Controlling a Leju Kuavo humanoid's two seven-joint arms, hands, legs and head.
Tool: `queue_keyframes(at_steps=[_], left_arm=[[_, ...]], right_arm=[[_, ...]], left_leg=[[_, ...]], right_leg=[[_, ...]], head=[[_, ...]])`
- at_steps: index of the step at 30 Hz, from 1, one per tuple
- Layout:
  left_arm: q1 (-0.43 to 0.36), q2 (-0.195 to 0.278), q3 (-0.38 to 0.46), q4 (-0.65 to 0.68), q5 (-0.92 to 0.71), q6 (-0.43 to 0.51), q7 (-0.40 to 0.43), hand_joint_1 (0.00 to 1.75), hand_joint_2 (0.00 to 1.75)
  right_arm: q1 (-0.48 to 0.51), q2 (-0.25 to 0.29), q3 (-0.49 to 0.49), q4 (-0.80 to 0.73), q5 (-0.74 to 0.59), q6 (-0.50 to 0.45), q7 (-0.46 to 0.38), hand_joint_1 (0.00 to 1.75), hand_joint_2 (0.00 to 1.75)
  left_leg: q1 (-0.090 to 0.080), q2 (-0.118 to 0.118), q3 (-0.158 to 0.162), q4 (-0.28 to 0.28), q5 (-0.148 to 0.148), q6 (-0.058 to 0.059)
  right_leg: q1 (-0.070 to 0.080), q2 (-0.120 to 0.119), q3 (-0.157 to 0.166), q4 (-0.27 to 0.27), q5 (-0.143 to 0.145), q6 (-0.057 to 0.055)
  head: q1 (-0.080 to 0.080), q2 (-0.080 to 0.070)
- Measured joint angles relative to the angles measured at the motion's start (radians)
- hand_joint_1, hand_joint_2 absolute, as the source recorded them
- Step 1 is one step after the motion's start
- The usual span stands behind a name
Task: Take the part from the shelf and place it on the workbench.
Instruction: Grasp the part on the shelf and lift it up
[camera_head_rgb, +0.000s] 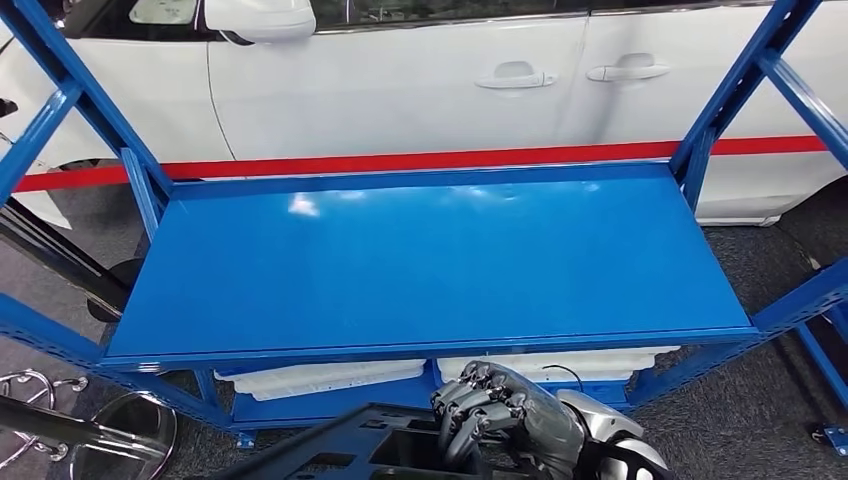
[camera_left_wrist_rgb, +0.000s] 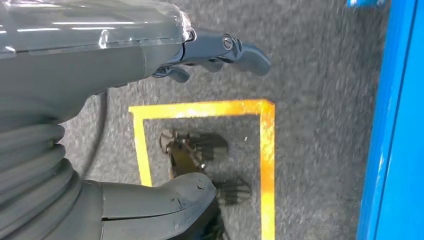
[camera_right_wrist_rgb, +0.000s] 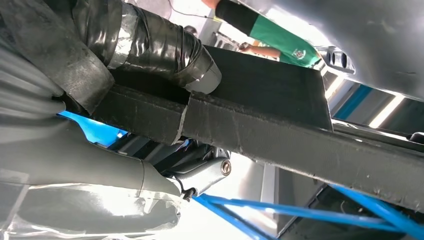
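A black frame-like part (camera_head_rgb: 340, 445) sits at the bottom edge of the head view, below and in front of the blue rack. My right hand (camera_head_rgb: 505, 415) grips it with the fingers curled over its edge. In the right wrist view the part (camera_right_wrist_rgb: 280, 110) is a dark, felt-edged bar crossing the picture. The right hand (camera_right_wrist_rgb: 100, 165) wraps around it, its taped thumb (camera_right_wrist_rgb: 150, 45) pressed on one side. The rack's top board (camera_head_rgb: 440, 260) is bare blue metal. My left hand (camera_left_wrist_rgb: 100, 60) hangs over the grey floor with its fingers (camera_left_wrist_rgb: 225, 47) apart and nothing in it.
White moulded parts (camera_head_rgb: 320, 378) lie on the rack's lower shelf. A white car (camera_head_rgb: 400, 80) stands close behind the rack. Chrome objects (camera_head_rgb: 120, 430) sit at the lower left. A yellow taped square (camera_left_wrist_rgb: 265, 150) marks the floor. A person's green sleeve (camera_right_wrist_rgb: 280, 37) is nearby.
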Motion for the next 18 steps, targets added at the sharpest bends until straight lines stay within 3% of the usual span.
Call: queue_keyframes(at_steps=[3,4,6,8,9,10,11,13,15,18], left_arm=[[0.0,0.003,0.0,0.0,0.0,0.005,0.001,0.0,1.75],[-0.001,0.004,0.0,0.0,0.0,0.006,0.001,0.0,1.75],[-0.001,0.004,0.0,0.0,0.0,0.006,0.001,0.0,1.75],[0.002,0.004,0.0,0.0,-0.001,0.004,-0.001,0.0,1.75],[0.003,0.004,0.0,0.0,-0.001,0.003,-0.003,0.0,1.75],[0.003,0.004,0.0,0.0,-0.001,0.003,-0.006,0.0,1.75],[0.003,0.004,0.0,0.0,0.0,0.002,-0.008,0.0,1.75],[0.003,0.004,0.001,0.0,0.001,-0.001,-0.014,0.0,1.75],[0.002,0.004,0.001,0.0,0.003,-0.005,-0.018,0.0,1.75],[0.003,0.006,0.001,0.0,0.003,-0.007,-0.02,0.0,1.75]], right_arm=[[-0.004,-0.001,0.002,0.0,-0.001,0.002,0.001,1.69,1.75],[-0.006,-0.002,0.002,0.0,-0.001,0.002,0.002,1.69,1.75],[-0.01,-0.005,0.003,0.0,-0.002,0.003,0.005,1.69,1.75],[-0.011,-0.008,0.005,0.0,-0.004,0.009,0.008,1.69,1.75],[-0.012,-0.009,0.007,0.0,-0.005,0.014,0.009,1.69,1.75],[-0.013,-0.01,0.01,0.0,-0.006,0.019,0.009,1.69,1.75],[-0.016,-0.01,0.013,0.0,-0.007,0.023,0.01,1.69,1.75],[-0.024,-0.011,0.016,0.0,-0.008,0.031,0.011,1.69,1.75],[-0.031,-0.011,0.016,0.0,-0.009,0.037,0.011,1.69,1.75],[-0.035,-0.012,0.018,0.0,-0.012,0.041,0.011,1.69,1.75]], left_leg=[[-0.002,0.004,-0.006,-0.021,0.025,0.005],[0.0,0.007,-0.013,-0.029,0.038,0.011],[0.005,0.016,-0.034,-0.033,0.06,0.019],[0.002,0.023,-0.061,-0.023,0.072,0.022],[0.002,0.027,-0.074,-0.018,0.077,0.022],[0.001,0.03,-0.086,-0.014,0.082,0.02],[0.001,0.032,-0.097,-0.01,0.088,0.018],[0.001,0.035,-0.11,-0.004,0.097,0.012],[-0.002,0.036,-0.118,0.0,0.106,0.003],[-0.003,0.035,-0.129,0.004,0.118,-0.013]], right_leg=[[-0.003,-0.001,-0.004,-0.01,0.017,0.02],[-0.002,-0.005,-0.012,-0.001,0.002,0.024],[-0.003,-0.018,-0.043,0.077,-0.077,0.029],[-0.005,-0.025,-0.08,0.208,-0.163,0.033],[-0.005,-0.026,-0.086,0.256,-0.178,0.035],[-0.005,-0.026,-0.077,0.272,-0.17,0.037],[-0.005,-0.027,-0.048,0.249,-0.145,0.037],[-0.004,-0.033,0.049,0.12,-0.094,0.033],[0.0,-0.038,0.122,0.002,-0.083,0.025],[0.0,-0.038,0.13,-0.035,-0.084,0.014]], head=[[0.0,0.0],[0.001,0.0],[0.001,0.0],[0.001,0.0],[0.002,0.0],[0.001,0.0],[0.001,0.0],[0.001,0.0],[0.001,0.0],[0.001,0.0]])
